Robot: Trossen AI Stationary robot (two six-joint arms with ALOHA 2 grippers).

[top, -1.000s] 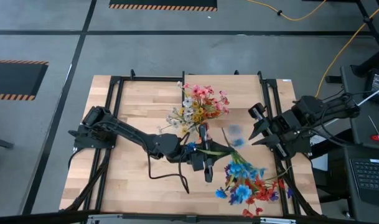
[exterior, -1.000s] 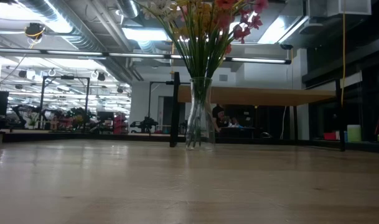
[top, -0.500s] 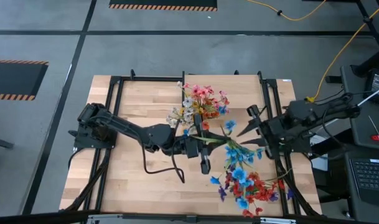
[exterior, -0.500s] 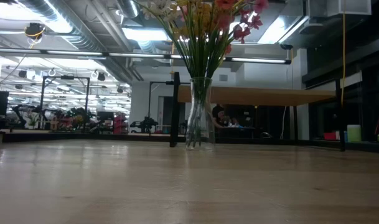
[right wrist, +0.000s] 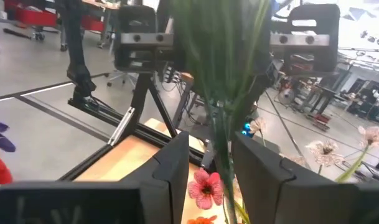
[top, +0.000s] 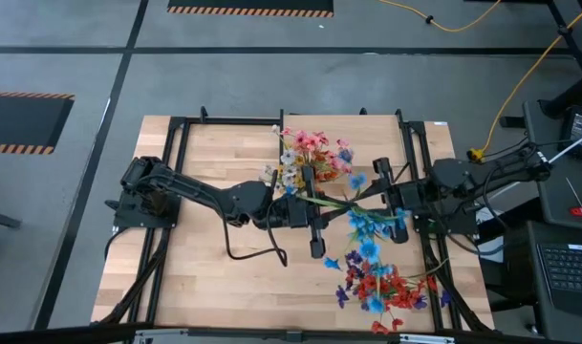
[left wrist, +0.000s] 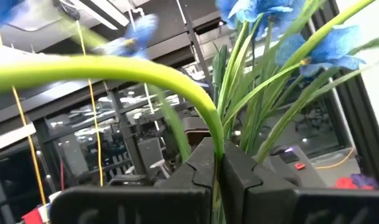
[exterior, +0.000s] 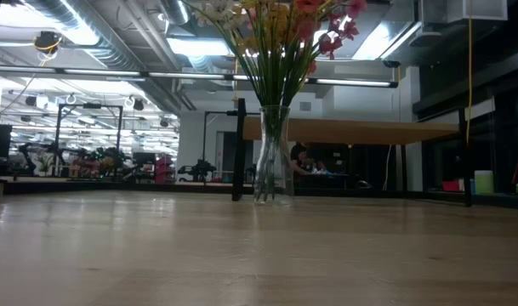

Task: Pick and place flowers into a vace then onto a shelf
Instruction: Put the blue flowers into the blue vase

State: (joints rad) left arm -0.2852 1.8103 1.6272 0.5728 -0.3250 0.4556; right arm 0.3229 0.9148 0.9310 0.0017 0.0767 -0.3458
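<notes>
High view: left pincer (top: 312, 212) at mid-desk (top: 204, 277), a blue flower spray (top: 362, 227) running from it toward the right pincer (top: 391, 196); loose flowers (top: 381, 287) piled near the front right corner; bouquet in vase (top: 305, 158) behind.
Low view: vase (exterior: 272, 153) upright, already holding stems; shelf (exterior: 352, 131) behind it.
Left wrist view: fingers (left wrist: 233, 174) clenched on the green stem (left wrist: 145, 74).
Right wrist view: fingers (right wrist: 264, 168) parted around the stems (right wrist: 223, 118), not gripping.
Judgement: a handover step; next, the right pincer must clamp the stems before the left lets go.
</notes>
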